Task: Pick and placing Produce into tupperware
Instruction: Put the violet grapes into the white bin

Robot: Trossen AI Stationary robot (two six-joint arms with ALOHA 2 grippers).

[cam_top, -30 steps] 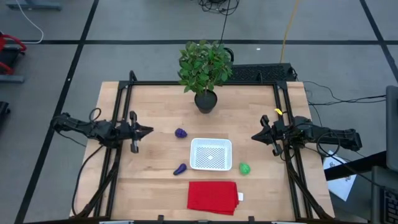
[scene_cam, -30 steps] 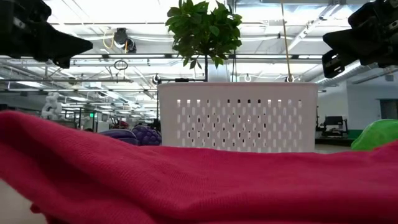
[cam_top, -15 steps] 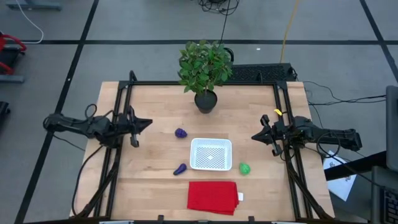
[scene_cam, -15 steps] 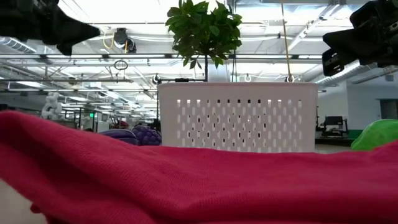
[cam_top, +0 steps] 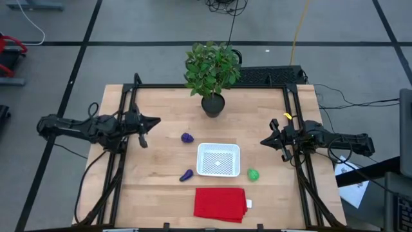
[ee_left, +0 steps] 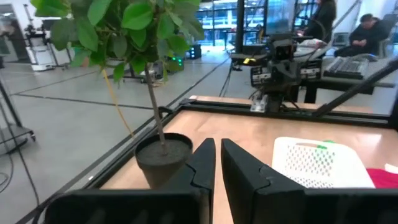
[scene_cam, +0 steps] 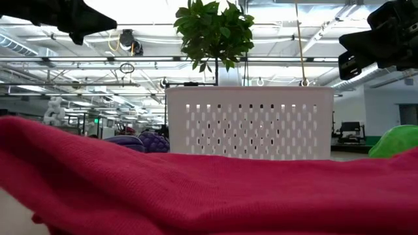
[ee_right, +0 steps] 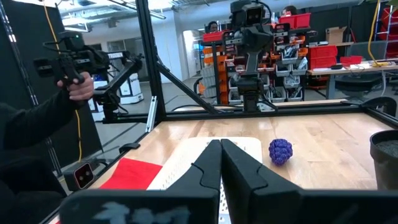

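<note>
Left gripper (cam_top: 156, 120) pressed together, holding nothing, above the table's left side. Right gripper (cam_top: 262, 141) also closed and empty at right. White perforated plastic tupperware (cam_top: 218, 159) centre (nothing inside). Round purple berry (cam_top: 187, 137), elongated purple piece (cam_top: 187, 174), green round piece (cam_top: 253, 174) lie on the wooden table (cam_top: 161, 161) around it.

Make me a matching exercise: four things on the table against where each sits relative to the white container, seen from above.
Things:
1. round purple piece
2. long purple piece
3. green piece
4. red cloth

Places around the container:
A. beside its near right corner
B. in front of it, at the near edge
C. behind its far left corner
D. beside its near left corner

Pairs: 1-C, 2-D, 3-A, 4-B
</note>
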